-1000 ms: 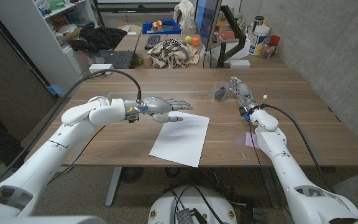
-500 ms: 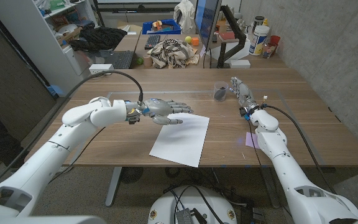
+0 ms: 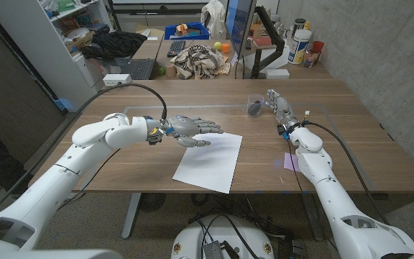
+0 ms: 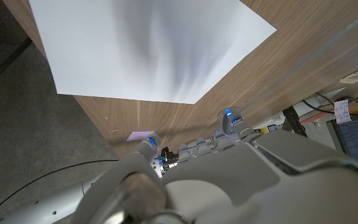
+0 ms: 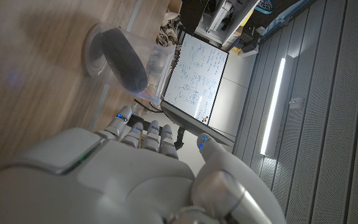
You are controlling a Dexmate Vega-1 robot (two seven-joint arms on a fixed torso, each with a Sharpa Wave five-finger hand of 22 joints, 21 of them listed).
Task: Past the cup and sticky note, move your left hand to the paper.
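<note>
Cluttered shelves, a second desk with a keyboard and crumpled cloth, and a monitor stand behind the long wooden table [image 3: 351, 155] at which the robot works.

Going from the left, the left hand [image 3: 190, 127] reaches in over the table with its fingers stretched out and slightly apart, holding nothing. Its fingertips hang over the far left corner of the white rectangular sheet of paper [image 3: 208, 160], which lies flat near the table's middle and catches the hand's shadow. The fingers do not touch the sheet yet; the left wrist view shows the paper [image 4: 148, 50] just ahead of the hand with a soft shadow across it. By my reading the move is not yet done: the hand is at the paper's edge, and what remains is a clear lowering to settle on the sheet.

Further right, the small clear plastic cup [image 3: 253, 106] stands upright near the far edge. In the right wrist view the cup [image 5: 118, 57] appears to hold something dark, though I cannot tell what.

Just beside the cup, the right hand [image 3: 279, 108] stands with fingers extended toward it, close together, gripping nothing; contact with the cup is unclear.

Nearer the front edge, beside the right forearm, lies the small pale purple square sticky note [image 3: 290, 161].
</note>
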